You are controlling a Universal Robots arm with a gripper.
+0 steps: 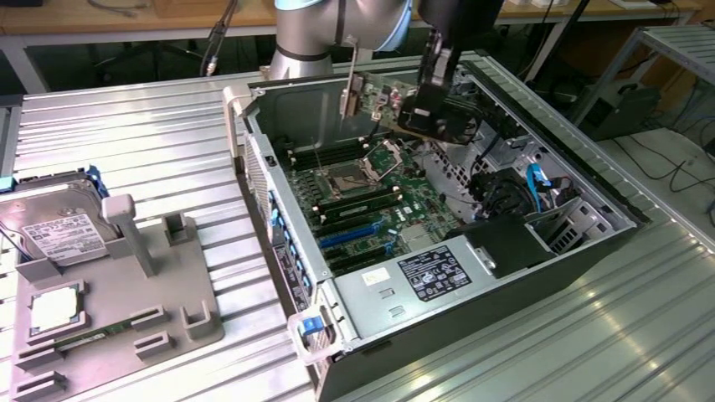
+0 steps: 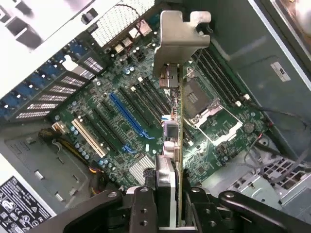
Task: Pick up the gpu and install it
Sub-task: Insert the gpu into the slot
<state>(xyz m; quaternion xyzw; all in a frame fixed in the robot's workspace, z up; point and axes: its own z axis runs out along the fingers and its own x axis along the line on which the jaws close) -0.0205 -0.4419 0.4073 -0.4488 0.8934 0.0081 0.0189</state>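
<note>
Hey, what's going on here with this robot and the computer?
A robot arm's claw is shut on the graphics card, holding it above the motherboard inside the open computer case. The card is not in a slot yet. A hard drive lies on the grey tray beside the case.

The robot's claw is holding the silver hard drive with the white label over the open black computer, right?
No. The gripper holds the thin flat card with a silver bracket over the open black computer case; the wrist view shows it. The silver hard drive lies outside.
</note>
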